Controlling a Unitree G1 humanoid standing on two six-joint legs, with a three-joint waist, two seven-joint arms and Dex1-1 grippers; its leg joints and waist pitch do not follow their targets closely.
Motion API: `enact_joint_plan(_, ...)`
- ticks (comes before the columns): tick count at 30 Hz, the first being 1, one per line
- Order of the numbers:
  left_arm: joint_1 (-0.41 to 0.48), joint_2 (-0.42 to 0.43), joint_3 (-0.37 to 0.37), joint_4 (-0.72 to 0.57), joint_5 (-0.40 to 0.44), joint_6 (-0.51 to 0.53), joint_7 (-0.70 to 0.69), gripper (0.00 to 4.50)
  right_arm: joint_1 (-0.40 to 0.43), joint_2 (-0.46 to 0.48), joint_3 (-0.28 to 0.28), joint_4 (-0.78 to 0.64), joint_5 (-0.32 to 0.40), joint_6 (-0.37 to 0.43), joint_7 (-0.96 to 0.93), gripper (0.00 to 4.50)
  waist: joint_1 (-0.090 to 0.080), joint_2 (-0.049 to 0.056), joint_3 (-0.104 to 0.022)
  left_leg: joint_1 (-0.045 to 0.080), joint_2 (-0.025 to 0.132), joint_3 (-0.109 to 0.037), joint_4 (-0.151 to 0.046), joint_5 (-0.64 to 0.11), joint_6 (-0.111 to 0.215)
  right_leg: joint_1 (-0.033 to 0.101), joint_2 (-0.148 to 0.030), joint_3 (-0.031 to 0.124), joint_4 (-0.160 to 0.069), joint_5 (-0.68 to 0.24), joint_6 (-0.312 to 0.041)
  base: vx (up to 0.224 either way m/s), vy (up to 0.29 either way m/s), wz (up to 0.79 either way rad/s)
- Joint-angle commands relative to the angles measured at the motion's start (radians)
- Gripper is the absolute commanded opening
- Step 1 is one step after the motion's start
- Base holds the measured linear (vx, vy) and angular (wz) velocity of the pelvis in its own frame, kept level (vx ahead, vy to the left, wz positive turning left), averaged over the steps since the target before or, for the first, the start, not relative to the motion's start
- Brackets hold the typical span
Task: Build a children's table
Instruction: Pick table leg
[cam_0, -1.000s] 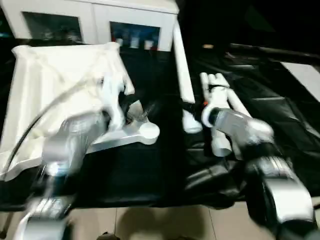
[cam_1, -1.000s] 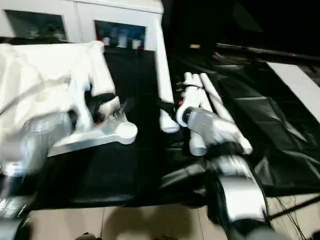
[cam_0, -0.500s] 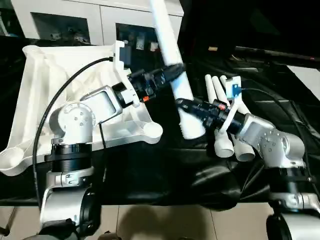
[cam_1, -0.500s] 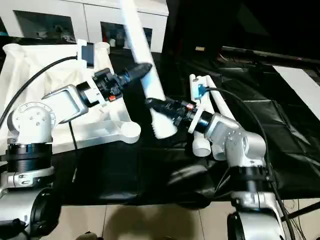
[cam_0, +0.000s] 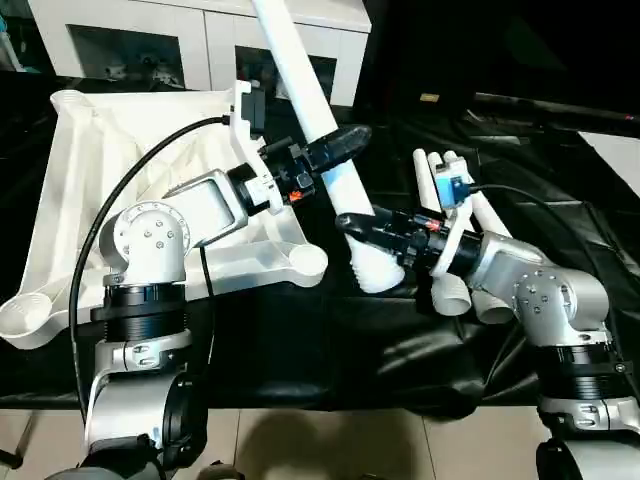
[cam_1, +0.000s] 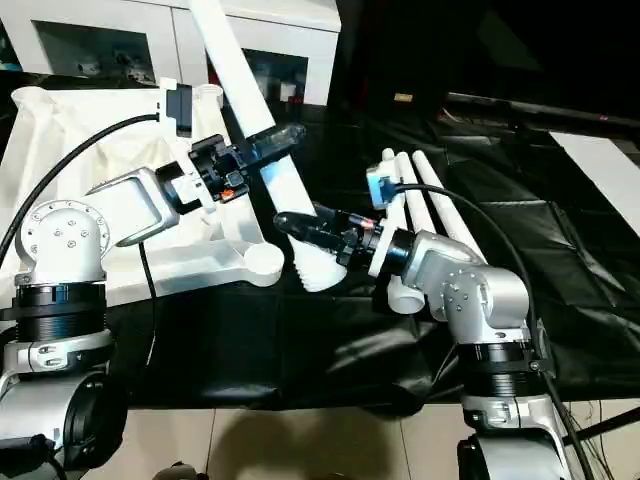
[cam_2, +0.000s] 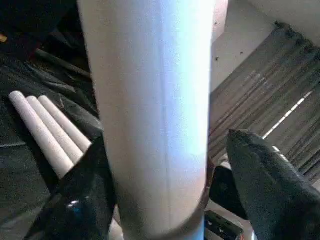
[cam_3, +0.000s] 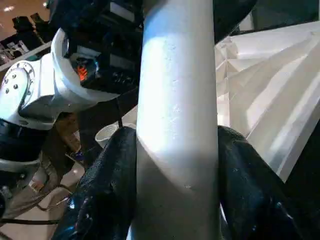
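The white tabletop (cam_0: 95, 160) lies upside down on the black cloth at the left, ribs up, with a round corner socket (cam_0: 305, 262) nearest the middle. One long white leg (cam_0: 300, 70) stands tilted above that corner, thick end (cam_0: 375, 272) low and just right of the socket. My left gripper (cam_0: 338, 146) is shut on the leg's middle, fingers (cam_2: 82, 200) on both sides of the tube. My right gripper (cam_0: 358, 224) is shut on the leg (cam_3: 177, 115) near its thick end. Three more legs (cam_1: 420, 182) lie side by side at the right.
A white glass-door cabinet (cam_0: 150, 40) stands behind the tabletop. Black cloth (cam_0: 270, 340) covers the work surface, rumpled at the right, and its front edge meets a light tiled floor (cam_0: 330, 445). A black cable (cam_0: 110, 225) loops over my left arm.
The head camera has steadied after a blurred swing. The held leg's top has tipped further left, and its thick end has shifted slightly toward the tabletop's corner socket, with my right gripper following.
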Motion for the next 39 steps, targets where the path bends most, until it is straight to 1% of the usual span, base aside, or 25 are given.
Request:
enact_joint_plan(1, -0.027, -0.003, -0.021, -0.001, 0.005, -0.005, 0.01, 3.18, 0.007, -0.014, 0.012, -0.021, -0.021, -0.011, -0.013, 1.86, -0.003, 0.027, -0.078, 0.008, 0.03, -0.007, -0.07, -0.032, 0.01, 0.066, -0.066, 0.037, -0.066, 0.045, -0.257, 0.0, 0.0, 0.0)
enact_joint_plan(2, -0.026, -0.002, -0.022, -0.001, 0.006, -0.007, 0.009, 3.09, 0.006, -0.014, 0.013, -0.02, -0.023, -0.012, -0.015, 1.86, -0.003, 0.029, -0.078, 0.008, 0.029, -0.007, -0.07, -0.028, 0.01, 0.066, -0.066, 0.037, -0.065, 0.05, -0.258, 0.0, 0.0, 0.0)
enact_joint_plan(4, -0.027, -0.004, -0.016, 0.0, 0.005, -0.011, 0.017, 2.9, 0.005, -0.015, 0.016, -0.019, -0.024, -0.013, -0.019, 1.86, -0.003, 0.03, -0.078, 0.008, 0.03, -0.006, -0.07, -0.026, 0.011, 0.066, -0.066, 0.037, -0.065, 0.054, -0.261, 0.0, 0.0, 0.0)
enact_joint_plan(7, -0.028, -0.003, -0.016, -0.001, 0.007, -0.008, 0.014, 2.83, 0.003, -0.017, 0.018, -0.016, -0.027, -0.015, -0.024, 1.86, -0.003, 0.029, -0.077, 0.007, 0.029, -0.006, -0.069, -0.02, 0.015, 0.067, -0.066, 0.037, -0.065, 0.058, -0.262, 0.0, 0.0, 0.0)
enact_joint_plan(8, -0.023, 0.005, -0.031, -0.006, 0.02, -0.015, 0.002, 2.56, 0.002, -0.018, 0.019, -0.015, -0.03, -0.016, -0.027, 1.86, -0.003, 0.031, -0.077, 0.008, 0.03, -0.006, -0.069, -0.019, 0.016, 0.065, -0.066, 0.037, -0.065, 0.056, -0.261, 0.0, 0.0, 0.0)
enact_joint_plan(9, -0.02, 0.004, -0.034, -0.007, 0.023, -0.023, 0.003, 2.47, 0.002, -0.019, 0.02, -0.015, -0.033, -0.015, -0.029, 1.86, -0.003, 0.031, -0.076, 0.008, 0.03, -0.006, -0.07, -0.019, 0.017, 0.065, -0.066, 0.037, -0.066, 0.053, -0.259, 0.0, 0.0, 0.0)
enact_joint_plan(12, -0.022, 0.001, -0.025, 0.002, 0.021, -0.023, 0.019, 2.44, 0.0, -0.021, 0.023, -0.015, -0.034, -0.015, -0.03, 1.86, -0.003, 0.03, -0.077, 0.007, 0.029, -0.006, -0.068, -0.014, 0.018, 0.066, -0.066, 0.037, -0.065, 0.064, -0.26, 0.0, 0.0, 0.0)
enact_joint_plan(13, -0.023, 0.002, -0.026, 0.004, 0.021, -0.024, 0.017, 2.37, -0.001, -0.021, 0.025, -0.015, -0.033, -0.016, -0.03, 1.86, -0.003, 0.03, -0.077, 0.006, 0.029, -0.006, -0.069, -0.01, 0.018, 0.067, -0.066, 0.037, -0.064, 0.065, -0.26, 0.0, 0.0, 0.0)
enact_joint_plan(14, -0.024, 0.004, -0.026, 0.006, 0.023, -0.028, 0.018, 2.09, 0.0, -0.023, 0.028, -0.015, -0.032, -0.019, -0.031, 1.86, -0.003, 0.031, -0.077, 0.007, 0.029, -0.006, -0.068, -0.008, 0.018, 0.066, -0.067, 0.037, -0.064, 0.067, -0.261, 0.0, 0.0, 0.0)
enact_joint_plan(16, -0.026, 0.007, -0.027, 0.006, 0.027, -0.032, 0.018, 2.04, 0.0, -0.026, 0.032, -0.015, -0.032, -0.023, -0.03, 1.86, -0.003, 0.032, -0.077, 0.008, 0.029, -0.006, -0.069, -0.014, 0.017, 0.066, -0.067, 0.036, -0.065, 0.062, -0.262, 0.0, 0.0, 0.0)
enact_joint_plan(17, -0.023, 0.022, -0.052, -0.002, 0.051, -0.043, 0.011, 2.05, 0.0, -0.028, 0.037, -0.015, -0.036, -0.028, -0.029, 1.86, -0.002, 0.03, -0.077, 0.009, 0.03, -0.006, -0.068, -0.014, 0.018, 0.065, -0.067, 0.036, -0.066, 0.061, -0.262, 0.0, 0.0, 0.0)
enact_joint_plan(18, -0.021, 0.032, -0.069, -0.008, 0.067, -0.051, 0.005, 1.9, 0.001, -0.029, 0.04, -0.016, -0.038, -0.03, -0.028, 2.42, -0.002, 0.031, -0.077, 0.008, 0.03, -0.006, -0.069, -0.014, 0.019, 0.065, -0.067, 0.036, -0.065, 0.06, -0.26, 0.0, 0.0, 0.0)
enact_joint_plan(19, -0.019, 0.039, -0.085, -0.013, 0.087, -0.067, 0.002, 1.88, 0.0, -0.029, 0.041, -0.016, -0.039, -0.029, -0.03, 2.56, -0.003, 0.032, -0.078, 0.008, 0.031, -0.007, -0.069, -0.007, 0.02, 0.065, -0.067, 0.035, -0.064, 0.066, -0.258, 0.0, 0.0, 0.0)
enact_joint_plan(20, -0.018, 0.042, -0.094, -0.016, 0.099, -0.077, 0.002, 1.87, 0.0, -0.029, 0.041, -0.016, -0.039, -0.026, -0.032, 2.56, -0.002, 0.033, -0.078, 0.008, 0.032, -0.007, -0.069, -0.005, 0.019, 0.065, -0.069, 0.035, -0.063, 0.07, -0.259, 0.0, 0.0, 0.0)
enact_joint_plan(22, -0.017, 0.05, -0.115, -0.028, 0.115, -0.09, -0.012, 1.86, 0.001, -0.028, 0.042, -0.018, -0.04, -0.022, -0.033, 2.75, -0.003, 0.031, -0.078, 0.009, 0.032, -0.006, -0.068, -0.001, 0.019, 0.065, -0.068, 0.034, -0.062, 0.079, -0.26, 0.0, 0.0, 0.0)
enact_joint_plan(23, -0.016, 0.055, -0.126, -0.036, 0.122, -0.094, -0.017, 1.86, 0.001, -0.03, 0.043, -0.019, -0.042, -0.019, -0.031, 2.9, -0.002, 0.032, -0.078, 0.008, 0.032, -0.006, -0.068, -0.001, 0.019, 0.066, -0.07, 0.034, -0.062, 0.078, -0.26, 0.0, 0.0, 0.0)
enact_joint_plan(26, -0.018, 0.069, -0.153, -0.062, 0.126, -0.097, -0.044, 1.85, -0.003, -0.042, 0.053, -0.019, -0.056, -0.014, -0.034, 3.13, -0.003, 0.032, -0.078, 0.007, 0.032, -0.006, -0.068, 0.003, 0.016, 0.066, -0.07, 0.032, -0.06, 0.082, -0.261, 0.0, 0.0, 0.0)
enact_joint_plan(27, -0.02, 0.079, -0.169, -0.074, 0.129, -0.102, -0.066, 1.85, -0.007, -0.051, 0.057, -0.017, -0.058, -0.007, -0.032, 3.13, -0.002, 0.031, -0.078, 0.008, 0.033, -0.006, -0.068, 0.002, 0.015, 0.065, -0.07, 0.032, -0.061, 0.083, -0.263, 0.0, 0.0, 0.0)
enact_joint_plan(28, -0.02, 0.079, -0.169, -0.074, 0.129, -0.102, -0.066, 1.85, -0.007, -0.051, 0.057, -0.017, -0.058, -0.007, -0.032, 3.15, -0.002, 0.031, -0.078, 0.008, 0.032, -0.005, -0.068, -0.001, 0.014, 0.065, -0.07, 0.032, -0.061, 0.079, -0.263, 0.0, 0.0, 0.0)
enact_joint_plan(29, -0.016, 0.104, -0.209, -0.093, 0.138, -0.114, -0.11, 1.85, -0.015, -0.067, 0.062, -0.015, -0.049, 0.014, -0.02, 3.15, -0.001, 0.031, -0.078, 0.008, 0.033, -0.005, -0.069, -0.004, 0.011, 0.065, -0.07, 0.031, -0.061, 0.076, -0.264, 0.0, 0.0, 0.0)
enact_joint_plan(31, -0.01, 0.126, -0.244, -0.109, 0.144, -0.121, -0.154, 1.85, -0.022, -0.082, 0.069, -0.013, -0.039, 0.037, 0.0, 3.15, -0.001, 0.032, -0.077, 0.008, 0.033, -0.004, -0.07, -0.011, 0.011, 0.065, -0.069, 0.03, -0.062, 0.06, -0.257, 0.0, 0.0, 0.0)
enact_joint_plan(32, -0.008, 0.134, -0.258, -0.116, 0.143, -0.121, -0.175, 1.85, -0.026, -0.091, 0.076, -0.014, -0.031, 0.05, 0.017, 3.15, -0.002, 0.031, -0.076, 0.006, 0.033, -0.005, -0.07, -0.016, 0.007, 0.066, -0.07, 0.03, -0.062, 0.055, -0.256, 0.0, 0.0, 0.0)
enact_joint_plan(34, -0.007, 0.135, -0.26, -0.118, 0.143, -0.12, -0.18, 1.85, -0.026, -0.093, 0.078, -0.015, -0.029, 0.053, 0.022, 3.15, -0.002, 0.031, -0.076, 0.005, 0.033, -0.005, -0.07, -0.02, 0.003, 0.067, -0.071, 0.03, -0.062, 0.048, -0.254, 0.0, 0.0, 0.0)
enact_joint_plan(37, -0.005, 0.152, -0.294, -0.138, 0.143, -0.12, -0.23, 1.85, -0.04, -0.105, 0.1, -0.011, -0.024, 0.079, 0.048, 3.15, -0.001, 0.028, -0.077, 0.004, 0.032, -0.004, -0.07, -0.018, 0.001, 0.067, -0.071, 0.03, -0.063, 0.041, -0.252, 0.0, 0.0, 0.0)
enact_joint_plan(39, -0.004, 0.158, -0.307, -0.144, 0.147, -0.122, -0.244, 1.85, -0.048, -0.104, 0.106, -0.005, -0.023, 0.085, 0.052, 3.15, -0.002, 0.029, -0.078, 0.005, 0.033, -0.004, -0.07, -0.018, -0.003, 0.066, -0.071, 0.029, -0.061, 0.043, -0.253, 0.0, 0.0, 0.0)
